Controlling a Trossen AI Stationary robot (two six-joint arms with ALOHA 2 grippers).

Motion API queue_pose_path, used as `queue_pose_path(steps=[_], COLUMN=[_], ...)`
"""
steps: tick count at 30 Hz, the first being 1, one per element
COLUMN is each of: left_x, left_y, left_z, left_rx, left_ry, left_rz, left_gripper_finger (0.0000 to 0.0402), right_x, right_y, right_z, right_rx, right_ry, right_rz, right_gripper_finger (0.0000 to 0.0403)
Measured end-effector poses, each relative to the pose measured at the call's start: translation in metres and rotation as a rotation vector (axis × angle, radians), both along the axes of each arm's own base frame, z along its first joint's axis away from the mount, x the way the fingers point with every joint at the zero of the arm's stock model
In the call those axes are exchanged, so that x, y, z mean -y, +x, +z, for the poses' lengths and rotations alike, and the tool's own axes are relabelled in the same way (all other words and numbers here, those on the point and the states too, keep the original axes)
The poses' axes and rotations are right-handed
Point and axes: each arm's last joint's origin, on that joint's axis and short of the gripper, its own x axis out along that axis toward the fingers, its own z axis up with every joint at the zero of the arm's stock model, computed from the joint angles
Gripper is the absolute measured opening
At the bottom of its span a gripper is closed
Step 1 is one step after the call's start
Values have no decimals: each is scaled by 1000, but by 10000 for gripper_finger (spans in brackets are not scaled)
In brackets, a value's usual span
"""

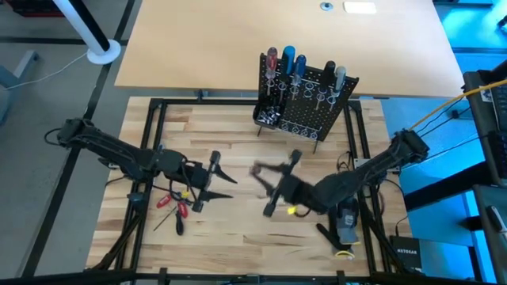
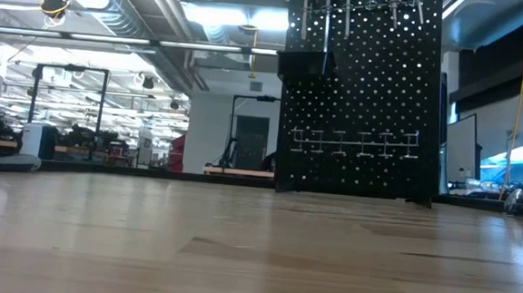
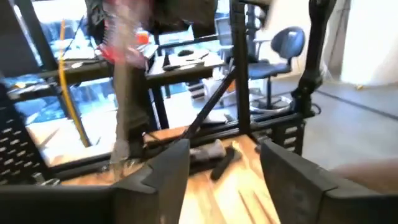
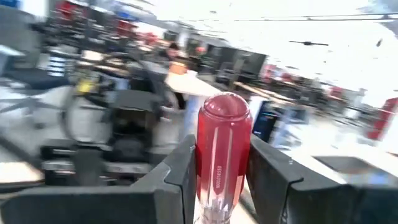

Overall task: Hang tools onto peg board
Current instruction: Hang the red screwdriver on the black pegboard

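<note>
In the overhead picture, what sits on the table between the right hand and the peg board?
Nothing: in the high view only bare wooden table separates the right hand, gripping a red-handled screwdriver, from the peg board.

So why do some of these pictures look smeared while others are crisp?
High view: the right gripper is streaked with motion blur. Right wrist view: the red screwdriver handle between the fingers is sharp, the room behind smeared. Left wrist view: all soft. Low view: the peg board is crisp against bright ceiling lights.
</note>
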Motion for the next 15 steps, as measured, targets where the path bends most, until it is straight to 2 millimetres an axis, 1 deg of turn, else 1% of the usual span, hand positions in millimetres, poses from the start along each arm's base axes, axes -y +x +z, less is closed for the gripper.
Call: queue_pose_path(steps=[2, 5, 9, 12, 15], left_x=[-4, -9, -12, -13, -13], left_y=[-9, -18, -25, -25, -24], left_z=[5, 5, 5, 3, 3], left_rx=[-17, -83, -124, -138, -135], left_ry=[8, 20, 16, 22, 21], left_rz=[22, 82, 148, 159, 162], left_gripper_finger=[198, 204, 202, 199, 199], right_x=[3, 11, 22, 28, 41], right_y=[-10, -23, -38, -46, -56], right_z=[10, 29, 70, 100, 129], right_rx=[3, 0, -3, -17, -18], right_ry=[-16, -44, -67, -88, -79], right_rz=[-47, -138, -292, -368, -443], right_gripper_finger=[111, 111, 111, 111, 111])
